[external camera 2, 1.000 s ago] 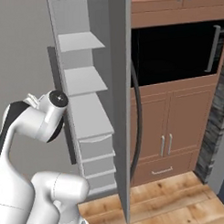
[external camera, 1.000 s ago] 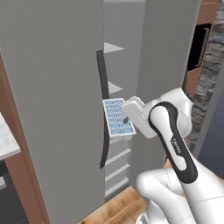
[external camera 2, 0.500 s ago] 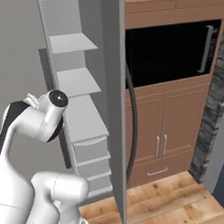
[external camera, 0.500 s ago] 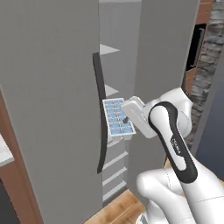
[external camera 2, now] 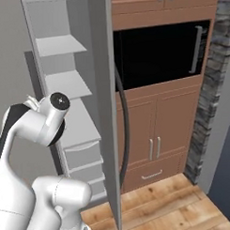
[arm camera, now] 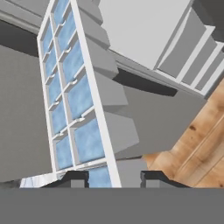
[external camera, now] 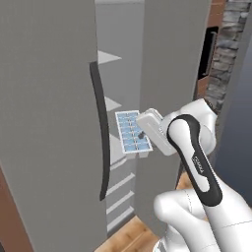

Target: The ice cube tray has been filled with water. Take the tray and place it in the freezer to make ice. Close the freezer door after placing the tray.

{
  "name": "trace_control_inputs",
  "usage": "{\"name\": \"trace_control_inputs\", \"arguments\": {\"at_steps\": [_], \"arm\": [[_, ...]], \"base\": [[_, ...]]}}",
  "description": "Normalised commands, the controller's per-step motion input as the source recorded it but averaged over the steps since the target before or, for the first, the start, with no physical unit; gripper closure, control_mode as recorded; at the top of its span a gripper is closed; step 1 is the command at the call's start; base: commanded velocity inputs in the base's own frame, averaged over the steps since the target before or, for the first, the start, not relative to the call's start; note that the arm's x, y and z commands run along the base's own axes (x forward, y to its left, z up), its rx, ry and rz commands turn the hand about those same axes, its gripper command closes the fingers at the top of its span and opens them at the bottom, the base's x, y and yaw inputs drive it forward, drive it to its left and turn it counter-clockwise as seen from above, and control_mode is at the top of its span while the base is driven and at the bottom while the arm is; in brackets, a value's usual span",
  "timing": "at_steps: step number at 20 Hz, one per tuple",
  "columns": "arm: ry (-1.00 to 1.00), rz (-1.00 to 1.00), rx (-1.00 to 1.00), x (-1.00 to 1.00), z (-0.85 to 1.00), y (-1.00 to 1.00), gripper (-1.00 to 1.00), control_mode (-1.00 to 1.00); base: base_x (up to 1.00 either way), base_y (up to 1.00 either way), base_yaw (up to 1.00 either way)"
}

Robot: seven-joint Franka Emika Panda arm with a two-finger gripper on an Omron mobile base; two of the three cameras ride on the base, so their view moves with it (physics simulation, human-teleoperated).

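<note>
Kitchen sim, wood floor along the bottom edge, brown cabinets and a black oven (external camera 2: pixel 157 49) filling the upper right of the right base view. Ice cube tray (external camera: pixel 132 131) is sitting at centre frame in the left base view, tilted so its blue cells are facing the camera, in the gap between the two grey door panels. In the hand view it's running from bottom centre to upper left (arm camera: pixel 72 92).

Gripper (arm camera: pixel 108 177) is pinching the tray's near end; jaws are well apart, one tip on each side of the end cell. Tray is clear of every shelf.

Freezer (external camera 2: pixel 64 86) is standing open: white shelves at upper left of the right base view, drawers below. Freezer door (external camera 2: pixel 103 103) is swung out edge-on at centre, black handle (external camera 2: pixel 124 130) trailing down its right side.

Step, as I read it: carrying the tray in, not yet placed. Next move is calling for levelling the tray, reaching deeper over a shelf, setting it flat, releasing, backing out, then swinging the door shut. Tilt looks like a spill risk.
</note>
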Motion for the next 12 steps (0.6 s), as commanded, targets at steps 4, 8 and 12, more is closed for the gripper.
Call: {"name": "trace_control_inputs", "arguments": {"at_steps": [4, 8, 12], "arm": [[0.0, 0.0, 0.0, 0.0, 0.0, 0.0, 1.0, 1.0], [0.0, 0.0, 0.0, 0.0, 0.0, 0.0, 1.0, 1.0], [0.0, 0.0, 0.0, 0.0, 0.0, 0.0, 1.0, 1.0]], "base": [[0.38, -0.13, -0.14], [0.54, -0.02, -0.14], [0.57, 0.0, -0.14]]}}
